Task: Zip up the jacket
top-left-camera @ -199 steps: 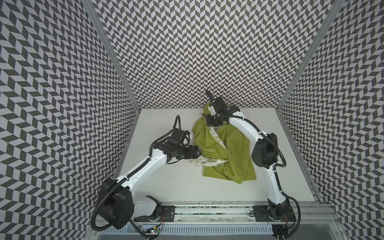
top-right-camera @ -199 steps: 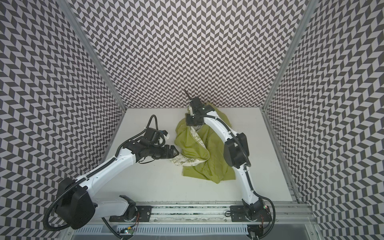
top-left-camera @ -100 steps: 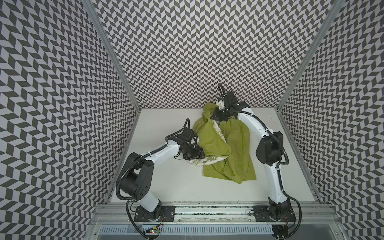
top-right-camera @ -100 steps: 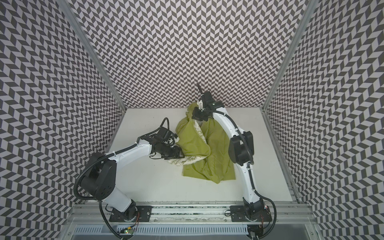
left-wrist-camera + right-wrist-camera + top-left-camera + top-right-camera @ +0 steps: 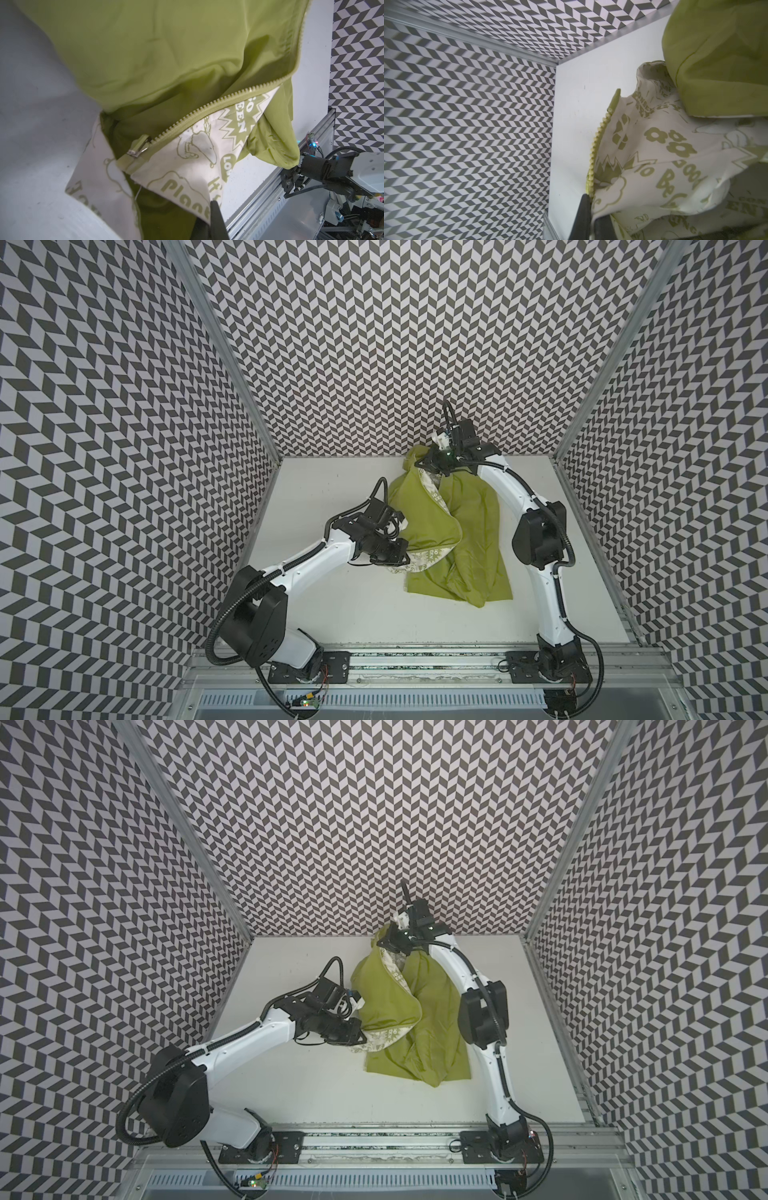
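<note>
Item, 6 o'clock edge: the mounting rail [image 5: 415,659] with both my arm bases, and bare table [image 5: 353,614] beyond it. Item, table centre toward 3 o'clock: the jacket [image 5: 469,522], crumpled and unzipped, olive side mostly up, one front panel turned back so the printed lining [image 5: 187,166] showed. Item, 9 o'clock flank of the jacket: my left gripper [image 5: 403,556]. A second earlier it stood spread just short of the cloth. By this moment it had pressed together on the lower hem corner of the lining, and the wrist view showed a dark finger [image 5: 215,209] pinned against that corner. Item, just beside that grip: the slider [image 5: 139,148], parked at the bottom of the tooth row [image 5: 207,106], its pull lying flat and untouched. I could not see a second row engaged in it. Item, 12 o'clock end of the jacket: my right gripper [image 5: 432,462], lifted off the table near the back wall [image 5: 374,344]. It had stayed pinched on the zipper edge near the top of that same row throughout. Assessment: with the new left grip I held one zipper side at both ends, so I judged it could be drawn straight. The zipping itself had not begun. The opposite edge had yet to be found and fed into the slider.
</note>
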`<state>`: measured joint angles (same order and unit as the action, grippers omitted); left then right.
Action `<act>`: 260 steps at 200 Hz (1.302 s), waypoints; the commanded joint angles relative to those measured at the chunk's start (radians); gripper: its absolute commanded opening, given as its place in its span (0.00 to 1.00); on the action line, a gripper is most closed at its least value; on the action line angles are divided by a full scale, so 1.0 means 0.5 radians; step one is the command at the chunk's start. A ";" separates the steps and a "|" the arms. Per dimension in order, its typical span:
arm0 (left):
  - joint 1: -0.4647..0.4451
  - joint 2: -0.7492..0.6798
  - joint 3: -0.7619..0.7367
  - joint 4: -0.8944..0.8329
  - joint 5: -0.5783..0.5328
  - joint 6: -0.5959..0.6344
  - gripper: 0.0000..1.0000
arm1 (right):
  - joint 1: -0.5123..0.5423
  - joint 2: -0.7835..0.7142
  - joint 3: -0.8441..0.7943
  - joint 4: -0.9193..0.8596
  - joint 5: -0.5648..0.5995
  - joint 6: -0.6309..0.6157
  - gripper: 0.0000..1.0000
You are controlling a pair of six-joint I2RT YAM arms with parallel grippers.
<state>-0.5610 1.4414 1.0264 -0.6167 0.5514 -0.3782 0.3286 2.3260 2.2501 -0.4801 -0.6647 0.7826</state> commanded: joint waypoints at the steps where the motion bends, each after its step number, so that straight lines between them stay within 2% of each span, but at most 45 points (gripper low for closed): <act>1: -0.007 -0.206 0.106 -0.178 -0.410 -0.029 0.00 | 0.021 0.091 0.033 0.599 -0.252 0.397 0.00; 20: -0.040 -0.392 0.233 -0.350 -0.985 0.005 0.00 | 0.033 0.165 0.075 1.022 -0.310 0.719 0.00; 42: -0.137 -0.571 0.384 -0.473 -1.652 0.134 0.00 | 0.033 0.334 0.310 1.364 -0.325 1.015 0.00; 55: -0.199 -0.624 0.445 -0.495 -1.904 0.233 0.00 | 0.030 0.453 0.499 1.480 -0.316 1.150 0.00; 67: -0.275 -0.653 0.466 -0.475 -2.015 0.333 0.00 | 0.022 0.557 0.621 1.558 -0.320 1.242 0.00; 74: -0.317 -0.662 0.458 -0.440 -1.995 0.398 0.00 | 0.013 0.595 0.631 1.615 -0.326 1.292 0.00; 92: -0.482 -0.626 0.406 -0.379 -1.911 0.498 0.00 | -0.024 0.631 0.445 1.769 -0.339 1.387 0.10; 119: -0.718 -0.351 0.335 -0.454 -1.734 0.507 0.00 | -0.121 0.547 0.023 1.766 -0.403 1.261 0.24; 147: -0.904 -0.112 0.298 -0.599 -1.643 0.348 0.00 | -0.238 0.302 -0.416 1.641 -0.343 1.049 0.66; 156: -0.947 -0.122 0.257 -0.601 -1.636 0.293 0.06 | -0.270 0.236 -0.454 1.487 -0.343 0.924 0.74; 169: -0.989 -0.185 0.202 -0.601 -1.600 0.217 0.19 | -0.304 0.150 -0.451 1.209 -0.335 0.717 0.80; 188: -1.022 -0.320 0.145 -0.575 -1.496 0.148 0.54 | -0.347 0.031 -0.426 0.775 -0.254 0.422 0.82; 209: -1.034 -0.431 0.142 -0.601 -1.445 0.071 0.64 | -0.354 -0.072 -0.316 0.173 -0.053 0.012 0.79; 225: -1.005 -0.482 0.165 -0.641 -1.518 -0.007 0.72 | -0.341 -0.116 -0.252 -0.162 0.088 -0.223 0.76; 234: -0.913 -0.490 0.176 -0.643 -1.483 -0.052 0.78 | -0.323 -0.140 -0.229 -0.356 0.193 -0.342 0.76; 248: -0.604 -0.464 0.173 -0.622 -1.216 -0.111 0.82 | -0.285 -0.185 -0.247 -0.568 0.350 -0.497 0.76; 260: -0.292 -0.394 0.129 -0.563 -0.882 -0.228 0.82 | -0.245 -0.232 -0.304 -0.669 0.447 -0.580 0.77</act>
<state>-0.9302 1.1999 1.0950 -0.9001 -0.1066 -0.3779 0.1627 2.2356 2.1319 -0.5266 -0.5972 0.6975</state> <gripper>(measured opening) 0.825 0.762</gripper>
